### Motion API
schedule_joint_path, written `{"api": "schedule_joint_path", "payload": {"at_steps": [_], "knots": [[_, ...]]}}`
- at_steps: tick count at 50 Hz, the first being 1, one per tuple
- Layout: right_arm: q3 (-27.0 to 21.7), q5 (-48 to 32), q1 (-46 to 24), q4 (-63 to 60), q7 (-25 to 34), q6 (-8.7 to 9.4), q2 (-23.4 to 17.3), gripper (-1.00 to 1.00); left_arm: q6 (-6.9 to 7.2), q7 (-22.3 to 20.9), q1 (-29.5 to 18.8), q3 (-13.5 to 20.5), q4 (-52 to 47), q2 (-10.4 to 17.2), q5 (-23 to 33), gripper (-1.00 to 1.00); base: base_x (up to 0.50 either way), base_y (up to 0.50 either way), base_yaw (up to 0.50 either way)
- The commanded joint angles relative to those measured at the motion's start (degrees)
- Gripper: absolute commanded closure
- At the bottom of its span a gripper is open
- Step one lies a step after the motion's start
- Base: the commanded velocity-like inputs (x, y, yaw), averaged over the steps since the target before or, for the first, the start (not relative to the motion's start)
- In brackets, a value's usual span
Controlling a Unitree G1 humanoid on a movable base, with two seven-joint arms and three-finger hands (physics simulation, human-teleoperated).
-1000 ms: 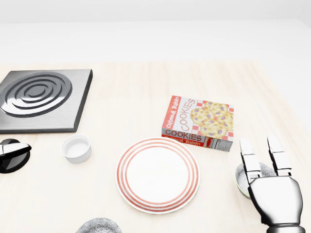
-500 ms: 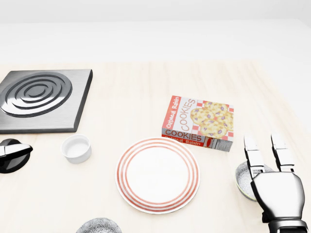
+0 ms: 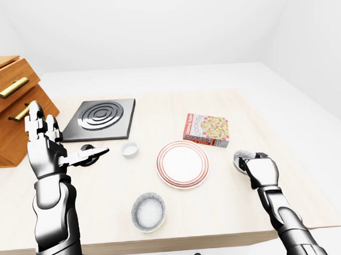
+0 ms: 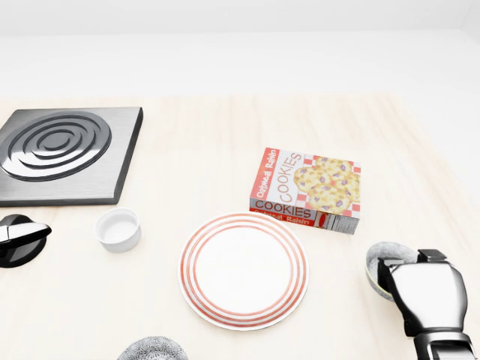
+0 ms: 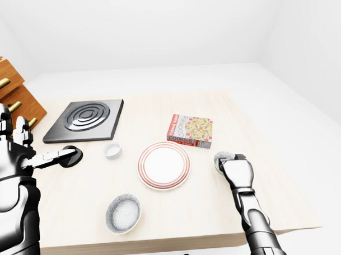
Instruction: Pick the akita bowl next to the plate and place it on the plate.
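Note:
The red-ringed white plate (image 4: 244, 270) lies on the pale wooden table at the middle of the head view. Just right of it sits the grey speckled akita bowl (image 4: 377, 257). My right hand (image 4: 397, 271) covers the bowl's right side, with its fingers curled down over the rim and closed on it. Most of the bowl is hidden under the hand. My left hand (image 3: 53, 147) is raised at the left of the left-eye view, open and holding nothing.
A cookies box (image 4: 307, 191) lies just above the plate's right side. A small white cup (image 4: 118, 229) and a black knob (image 4: 13, 246) sit left of it, a black stove plate (image 4: 60, 154) at top left. Another speckled bowl (image 3: 148, 211) sits near the table's lower edge. A wooden drawer cabinet (image 3: 7, 105) stands far left.
My right hand's fingers, stretched out straight over the bowl before, have curled down and closed on its rim. The plate, the box and my left hand have not moved.

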Motion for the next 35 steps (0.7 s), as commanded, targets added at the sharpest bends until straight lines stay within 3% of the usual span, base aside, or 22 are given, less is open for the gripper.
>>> {"api": "schedule_joint_path", "payload": {"at_steps": [1, 13, 19, 24, 35], "knots": [[1.48, -0.14, -1.63, 8.35, -0.02, 0.00, -0.74, 1.00, 0.00, -0.09, 0.07, 0.05, -0.16, -0.13, -0.38, -1.00, 0.01, 0.00, 0.00], [1.45, 0.75, -1.06, 6.60, -0.02, 0.30, -0.98, 1.00, 0.00, -0.12, 0.07, 0.03, 0.09, -0.08, -0.84, -1.00, 0.00, 0.00, 0.00], [-0.39, -2.01, 2.00, -3.72, -0.02, 3.56, -1.00, 1.00, 0.00, -0.16, 0.11, -0.07, 0.01, -0.15, -0.90, -1.00, 0.00, 0.00, 0.00], [-1.84, -5.90, 5.13, -14.00, -0.02, 4.89, 0.03, 1.00, 0.00, -0.27, 0.03, -0.09, 0.49, -0.11, -0.89, -1.00, 0.00, 0.00, 0.00], [-5.44, -11.35, 10.14, -31.22, -0.02, 2.21, 3.56, 1.00, 0.00, -0.21, 0.08, -0.10, 0.57, -0.07, -0.96, -1.00, 0.00, 0.00, 0.00]]}}
